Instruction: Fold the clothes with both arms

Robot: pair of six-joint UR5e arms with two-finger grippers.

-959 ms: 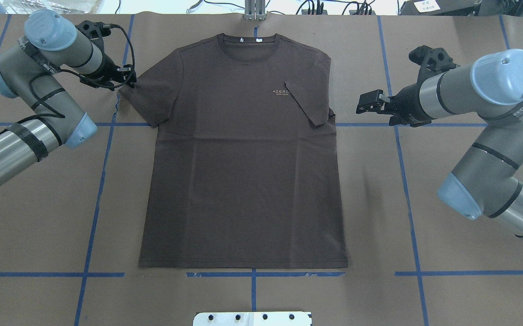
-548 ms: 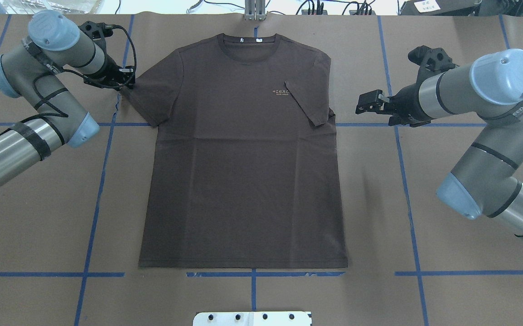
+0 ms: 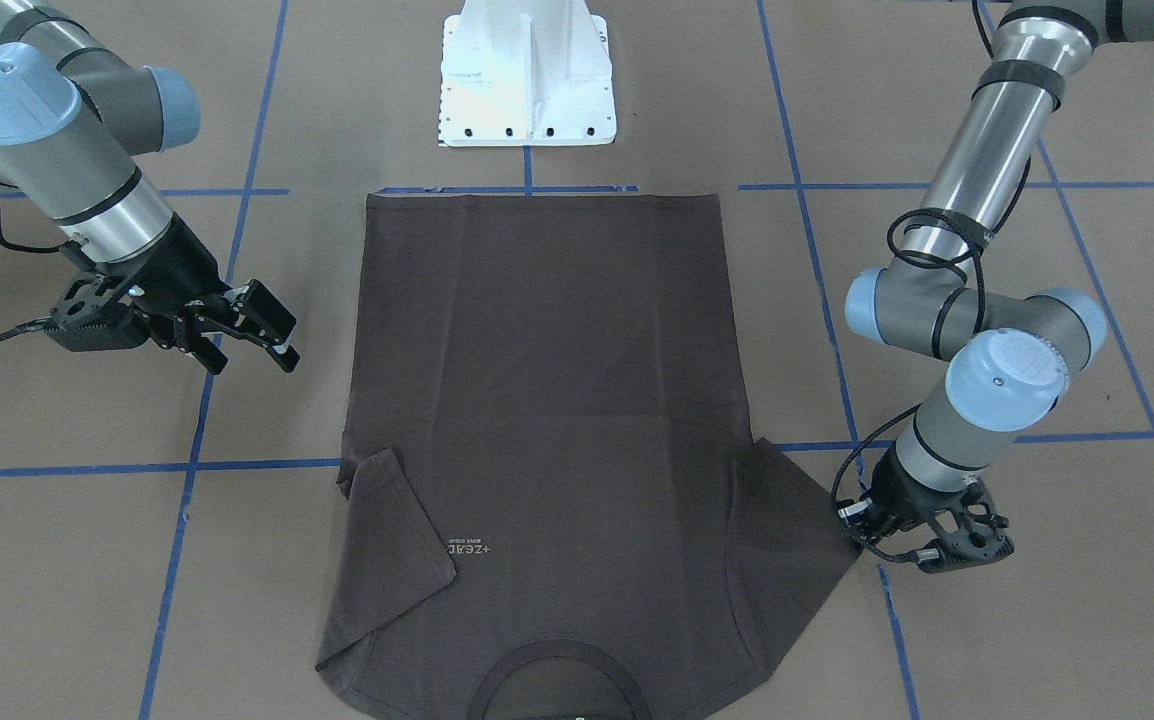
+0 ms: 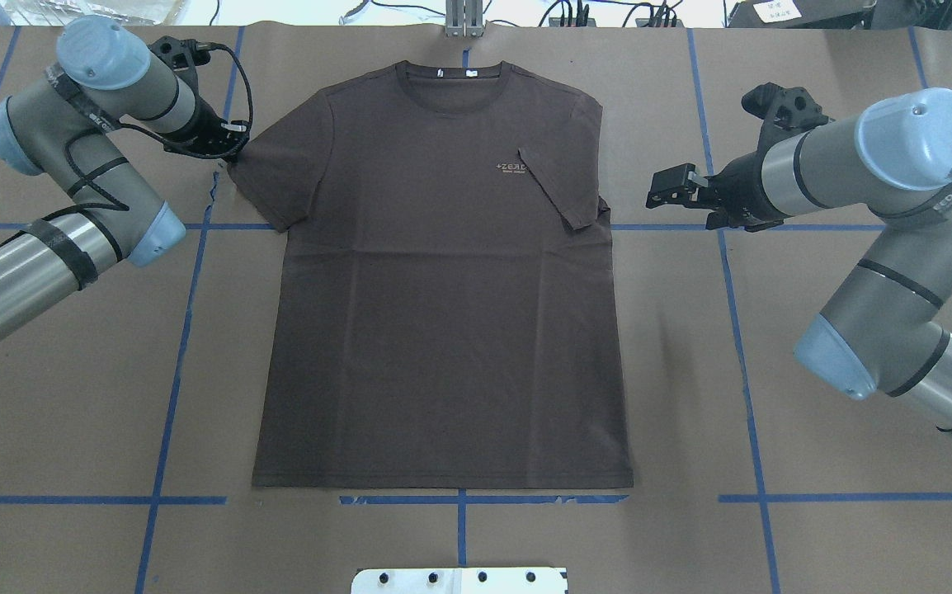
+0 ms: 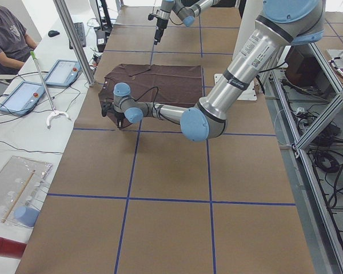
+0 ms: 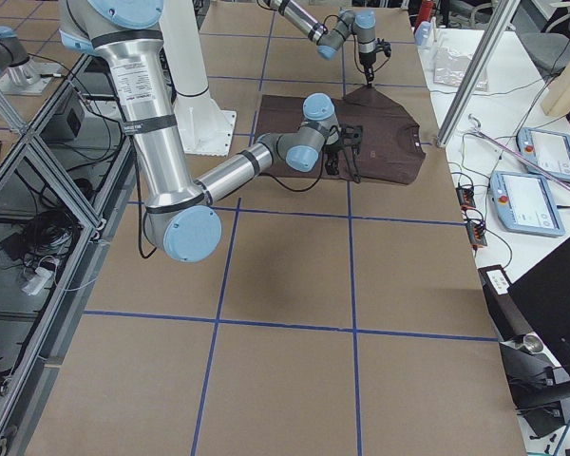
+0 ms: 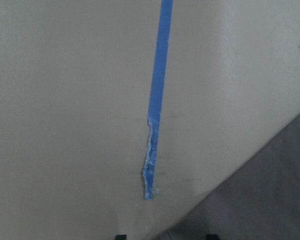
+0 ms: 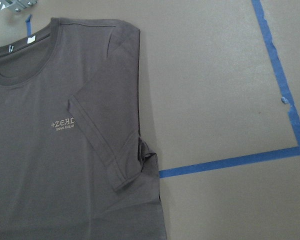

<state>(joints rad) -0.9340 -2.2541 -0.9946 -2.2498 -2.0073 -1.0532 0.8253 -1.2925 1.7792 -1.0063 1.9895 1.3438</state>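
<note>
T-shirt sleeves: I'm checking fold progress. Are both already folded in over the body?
No, only one sleeve lies folded in over the T-shirt; the other sleeve is spread out flat.

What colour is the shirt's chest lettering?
Pale beige lettering on a brown shirt; clearest from right wrist view.

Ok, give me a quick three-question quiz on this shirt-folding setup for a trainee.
1. True or false: both sleeves of the T-shirt lie spread out flat.
2. Which gripper is at a sleeve's edge? A. left B. right C. neither
3. Which part of the shirt lies nearest the white base pedestal?
Key: 1. False: the sleeve on the robot's right is folded over the chest. 2. A: the left gripper; the right gripper stands apart. 3. The hem.
</note>
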